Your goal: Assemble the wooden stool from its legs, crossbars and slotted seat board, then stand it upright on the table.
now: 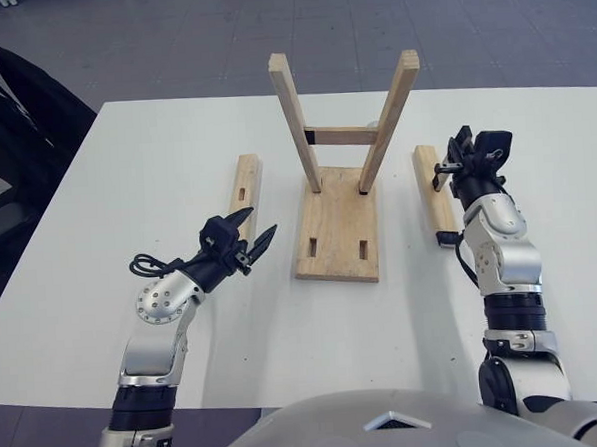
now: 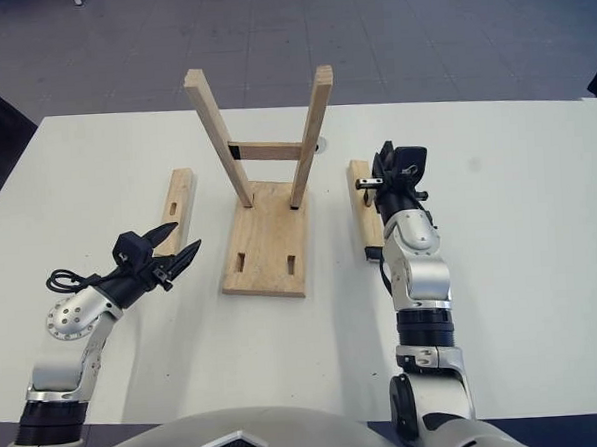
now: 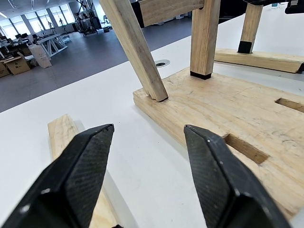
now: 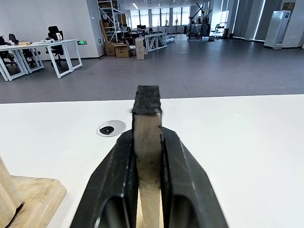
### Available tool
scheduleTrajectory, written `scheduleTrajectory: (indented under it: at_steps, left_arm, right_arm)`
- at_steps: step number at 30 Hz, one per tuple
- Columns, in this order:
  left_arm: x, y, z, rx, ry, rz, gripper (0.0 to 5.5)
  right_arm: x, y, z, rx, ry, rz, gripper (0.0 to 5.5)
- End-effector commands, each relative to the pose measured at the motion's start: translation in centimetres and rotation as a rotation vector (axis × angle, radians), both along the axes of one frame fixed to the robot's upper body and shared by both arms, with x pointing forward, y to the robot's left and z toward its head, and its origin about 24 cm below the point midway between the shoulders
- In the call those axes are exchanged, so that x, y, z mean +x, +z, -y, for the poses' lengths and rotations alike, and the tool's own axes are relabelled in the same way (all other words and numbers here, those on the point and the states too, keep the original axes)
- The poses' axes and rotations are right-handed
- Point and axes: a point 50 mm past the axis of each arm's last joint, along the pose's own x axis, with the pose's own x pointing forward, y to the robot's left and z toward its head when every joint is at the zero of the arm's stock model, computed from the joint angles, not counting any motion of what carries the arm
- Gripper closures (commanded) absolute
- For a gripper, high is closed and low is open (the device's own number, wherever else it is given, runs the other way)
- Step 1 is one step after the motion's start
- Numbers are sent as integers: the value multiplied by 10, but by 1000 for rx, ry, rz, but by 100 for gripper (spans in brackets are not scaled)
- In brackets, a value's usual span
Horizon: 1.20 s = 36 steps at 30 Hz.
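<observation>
Seat board (image 1: pixel 334 237): lies flat at mid-bench (image 1: pixel 126 172), slots facing up, likely so legs can drop in from above.
Fitted legs (image 1: pixel 295 124): two stand in the far slots, splayed and tied by a crossbar (image 1: pixel 344 135).
Near slots (image 1: pixel 311 247): both empty, so the task looks about half done.
Right loose leg (image 2: pixel 365 230): just beside the board's right edge, lying free, with a short crossbar held over it by the right pincer (image 4: pixel 148 135).
Left loose leg (image 1: pixel 245 186): flat on the bench, left of the board.
Left pincer (image 1: pixel 259 226): spread, hovering near that leg, holding nothing.
</observation>
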Motion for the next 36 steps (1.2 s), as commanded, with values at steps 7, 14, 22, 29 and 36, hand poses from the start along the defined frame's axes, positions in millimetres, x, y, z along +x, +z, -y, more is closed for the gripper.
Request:
scheduleTrajectory:
  at_steps: [7,14,22,29,36]
  left_arm:
    - [-2,-1,-1,3,18,-7,276]
    - [-3,-2,0,-8,48,-1,276]
    - [-3,-3,3,-14,45,-1,276]
    - [43,79,-3,-133,-9,161,276]
    - [39,89,10,-230,-98,37,343]
  right_arm:
    - [-67,-61,18,21,-7,-287,508]
    - [-88,-26,12,21,84,-271,508]
    - [-44,31,25,-12,52,-105,508]
    - [-58,60,58,-37,247,-46,508]
    - [-107,64,53,-89,785,-295,508]
